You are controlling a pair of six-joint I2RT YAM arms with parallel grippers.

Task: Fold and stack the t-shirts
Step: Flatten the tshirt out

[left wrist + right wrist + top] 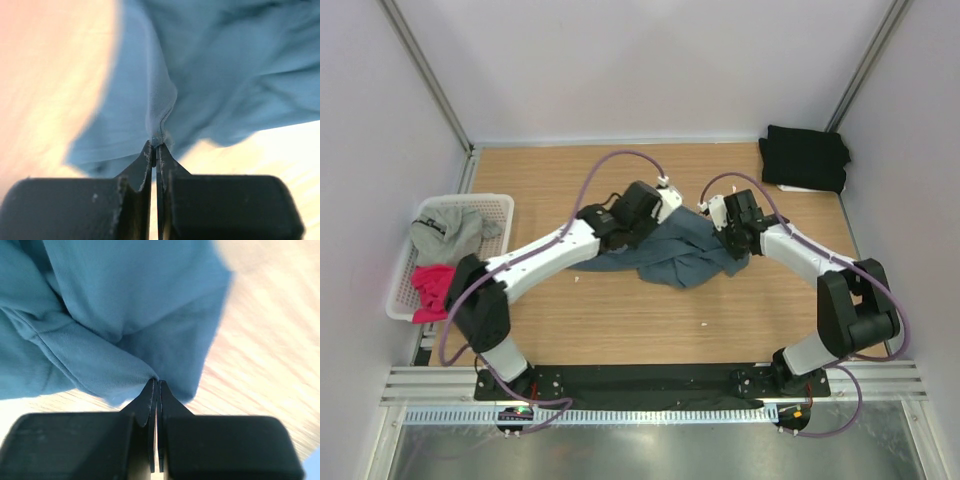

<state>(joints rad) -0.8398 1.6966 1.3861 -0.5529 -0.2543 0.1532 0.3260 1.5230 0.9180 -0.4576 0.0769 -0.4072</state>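
Observation:
A slate blue-grey t-shirt (682, 257) lies crumpled in the middle of the wooden table, between both arms. My left gripper (663, 203) sits at its far left edge. In the left wrist view this gripper (156, 145) is shut on a pinched ridge of the blue cloth (220, 65). At the shirt's right side, my right gripper (722, 222) is also shut on a fold of it (158, 382), and blue cloth (125, 300) fills that view. A black t-shirt (805, 158) lies folded at the back right corner. A light grey t-shirt (445, 233) and a pink one (432, 290) lie in the basket.
A white slatted basket (502, 203) stands at the table's left edge. Grey walls close in the table on the left, back and right. Bare wood (650, 320) lies in front of the blue shirt, down to the black base strip.

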